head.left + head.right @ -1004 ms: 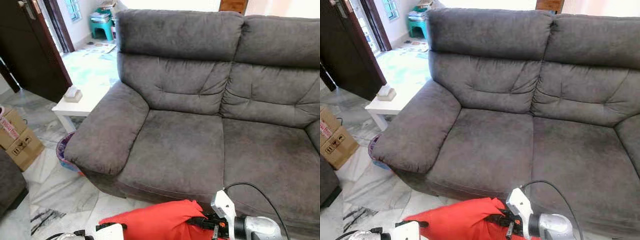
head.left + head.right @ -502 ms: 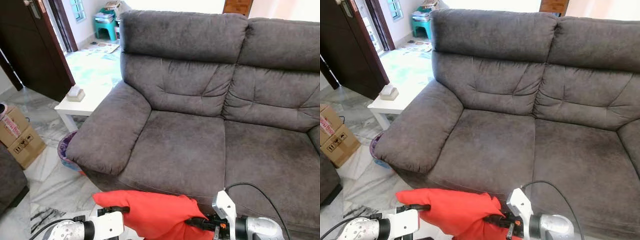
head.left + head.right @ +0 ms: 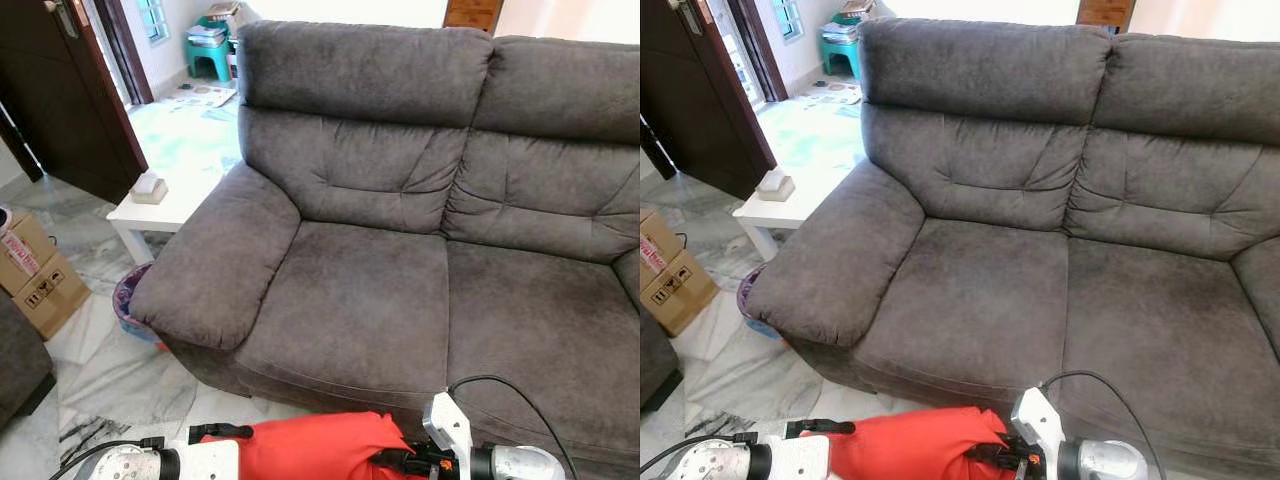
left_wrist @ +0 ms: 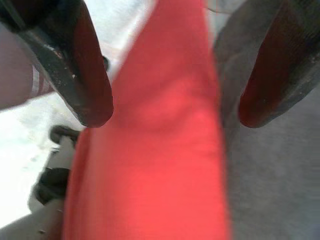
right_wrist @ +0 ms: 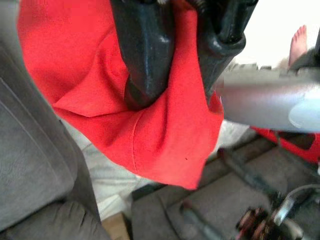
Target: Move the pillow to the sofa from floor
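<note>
Left eye view, nearest the robot: the red pillow [image 3: 315, 447] hangs low between the two arms, just short of the sofa's front edge, its long axis running left to right. The right gripper [image 5: 172, 75] has its two black fingers pinched together on a fold of the red fabric at the pillow's right end, a firm bite by the look of the right wrist view. The left gripper [image 4: 175, 107] sits at the pillow's left end with its fingers spread wide, the cloth running between them but neither pad pressing on it, so I judge the load is carried by the right arm just now. Beyond the pillow, the grey sofa [image 3: 350, 300] has a bare seat cushion directly ahead and higher than the pillow, so the coming move is up and forward. Further off to the left stand a white side table [image 3: 160, 205] and a cardboard box [image 3: 35, 280] on the marble floor.
</note>
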Controlling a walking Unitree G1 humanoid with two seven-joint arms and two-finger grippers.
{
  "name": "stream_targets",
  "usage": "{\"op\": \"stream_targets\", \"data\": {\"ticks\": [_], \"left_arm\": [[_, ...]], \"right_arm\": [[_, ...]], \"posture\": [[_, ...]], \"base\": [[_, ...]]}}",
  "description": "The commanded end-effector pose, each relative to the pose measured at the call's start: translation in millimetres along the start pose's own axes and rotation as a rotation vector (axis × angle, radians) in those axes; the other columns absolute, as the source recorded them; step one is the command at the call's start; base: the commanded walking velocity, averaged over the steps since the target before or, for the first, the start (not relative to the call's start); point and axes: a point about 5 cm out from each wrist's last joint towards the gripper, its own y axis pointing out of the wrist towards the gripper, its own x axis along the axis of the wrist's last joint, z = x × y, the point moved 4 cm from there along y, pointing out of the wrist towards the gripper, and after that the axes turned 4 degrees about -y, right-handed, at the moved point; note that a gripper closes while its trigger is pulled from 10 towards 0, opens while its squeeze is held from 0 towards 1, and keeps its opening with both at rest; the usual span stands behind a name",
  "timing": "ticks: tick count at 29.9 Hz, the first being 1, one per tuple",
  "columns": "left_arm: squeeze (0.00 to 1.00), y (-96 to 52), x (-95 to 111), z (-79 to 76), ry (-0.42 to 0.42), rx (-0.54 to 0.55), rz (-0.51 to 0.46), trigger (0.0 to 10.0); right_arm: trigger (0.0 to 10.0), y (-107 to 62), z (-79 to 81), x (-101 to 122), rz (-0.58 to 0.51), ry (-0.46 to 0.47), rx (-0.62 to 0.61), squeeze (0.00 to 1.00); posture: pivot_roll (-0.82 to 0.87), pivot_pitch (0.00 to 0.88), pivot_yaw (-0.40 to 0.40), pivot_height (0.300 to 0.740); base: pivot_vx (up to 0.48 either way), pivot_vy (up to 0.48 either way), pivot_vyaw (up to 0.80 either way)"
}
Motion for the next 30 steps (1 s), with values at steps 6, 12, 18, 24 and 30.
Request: {"op": "stream_targets", "data": {"ticks": [6,12,18,24,30], "left_arm": [[1.00,-3.2,-15,-6.7,0.008,-0.022,0.065,10.0],[0.00,-7.7,-28,-29.5,-0.047,-0.126,0.099,10.0],[0.00,-9.3,-28,-47.6,-0.076,-0.228,0.089,10.0],[0.00,-12.5,-43,-51.7,-0.025,-0.240,0.169,10.0],[0.00,-9.8,-50,-40.0,-0.037,-0.133,0.196,10.0]], "right_arm": [[10.0,-1.4,8.0,22,-0.063,-0.066,0.071,0.00],[10.0,-2.6,15.2,22,-0.052,-0.066,0.117,0.00],[10.0,-1.1,13.1,25,-0.058,-0.069,0.106,0.00],[10.0,-1.2,11.9,29,-0.062,-0.079,0.096,0.00],[10.0,-3.3,13.5,33,-0.075,-0.082,0.105,0.00]], "posture": [[0.00,0.075,0.010,0.740],[0.00,0.075,0.008,0.740],[0.00,0.073,0.006,0.740],[0.00,0.073,0.008,0.740],[0.00,0.075,0.010,0.740]], "base": [[0.000,0.000,0.00],[0.000,0.000,0.00],[0.000,0.000,0.00],[0.000,0.000,0.00],[0.000,0.000,0.00]]}}
